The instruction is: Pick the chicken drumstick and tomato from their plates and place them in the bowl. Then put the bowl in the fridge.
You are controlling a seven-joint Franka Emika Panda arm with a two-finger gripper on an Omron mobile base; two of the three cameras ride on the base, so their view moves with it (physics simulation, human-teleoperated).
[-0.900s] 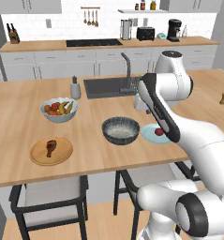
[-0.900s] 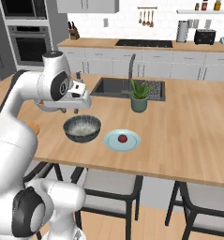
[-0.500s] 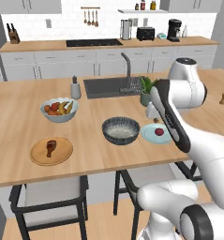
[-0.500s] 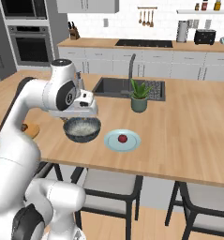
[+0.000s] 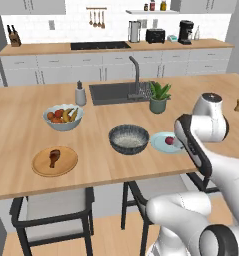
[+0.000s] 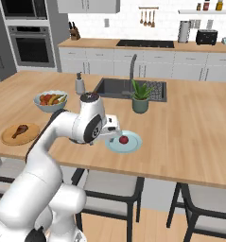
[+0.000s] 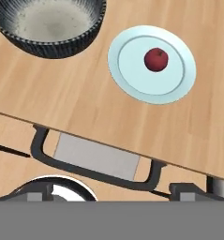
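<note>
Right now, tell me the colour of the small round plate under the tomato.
Light blue. The small round plate under the red tomato shows best in the hand view.

A long wooden island counter (image 5: pixel 21 125) holds a dark sink (image 5: pixel 122 92) with a grey faucet (image 5: pixel 135 75). Behind the sink, white cabinets (image 5: pixel 56 72) run beneath a white tiled wall (image 5: pixel 71 30). A black wall oven (image 6: pixel 30 45) stands left of the sink; dark stools (image 5: pixel 51 215) sit before it on wooden flooring.
</note>
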